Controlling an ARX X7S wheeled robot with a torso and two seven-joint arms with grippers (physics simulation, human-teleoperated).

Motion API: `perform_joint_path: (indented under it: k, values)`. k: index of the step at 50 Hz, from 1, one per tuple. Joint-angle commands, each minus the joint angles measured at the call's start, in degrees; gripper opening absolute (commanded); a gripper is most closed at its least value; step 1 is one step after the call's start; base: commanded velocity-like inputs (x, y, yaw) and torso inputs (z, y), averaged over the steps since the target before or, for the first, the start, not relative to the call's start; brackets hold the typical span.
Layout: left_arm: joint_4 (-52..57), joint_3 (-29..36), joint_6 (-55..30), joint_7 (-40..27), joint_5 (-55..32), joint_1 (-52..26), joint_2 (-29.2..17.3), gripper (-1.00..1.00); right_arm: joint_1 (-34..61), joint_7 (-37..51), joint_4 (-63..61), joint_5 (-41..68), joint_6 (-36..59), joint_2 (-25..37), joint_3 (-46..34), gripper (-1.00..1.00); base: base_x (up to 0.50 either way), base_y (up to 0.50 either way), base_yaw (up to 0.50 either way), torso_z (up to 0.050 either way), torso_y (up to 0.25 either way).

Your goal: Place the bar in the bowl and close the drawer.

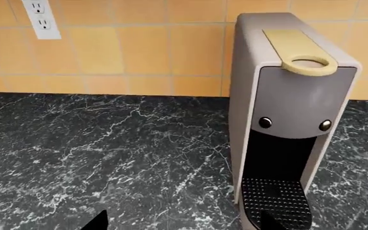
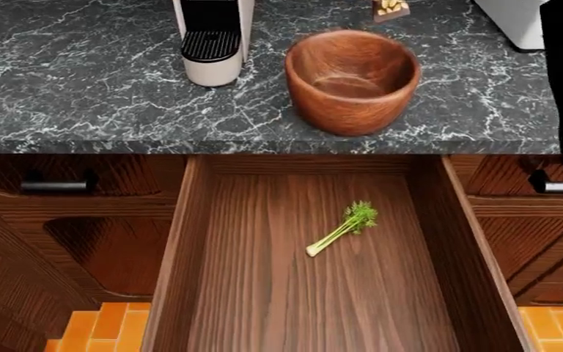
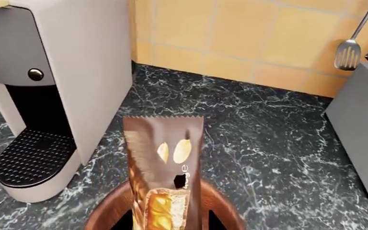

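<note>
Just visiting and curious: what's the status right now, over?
Right end effector shut on the bar, held above the bowl. Left end effector near coffee machine, grip unclear. Drawer open, celery inside.
</note>
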Motion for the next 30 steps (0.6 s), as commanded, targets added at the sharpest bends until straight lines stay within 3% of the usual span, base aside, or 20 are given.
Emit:
perform_joint_path:
  k: [1,5,15,30]
  values:
    - [-5.68,1.93,1.85,2.21,3.60,-2.93,2.34,1.00,-0.35,-2.29,2.07,-27.84,-0.96,-2.18,24.92,-1.00,0.00,0.00,0.00,0.002,-0.250]
    - [-6.99,2.16,2.17,2.55,4.10,-3.55,2.90,1.00,-0.78,-2.03,2.07,-30.07,-2.25,-2.18,28.44,-1.00,0.00,0.00,0.00,0.002,-0.250]
    - [-7.84,1.82,2.36,2.77,4.22,-4.51,2.92,1.00,-2.94,0.83,2.07,-32.86,-8.61,-2.18,35.93,-1.00,0.00,0.00,0.00,0.000,-0.003]
    - [-9.89,2.88,3.50,4.76,5.69,-4.61,3.41,1.00,-8.80,2.55,2.07,-22.47,-14.73,-2.19,28.43,-1.00,0.00,0.00,0.00,0.000,0.000]
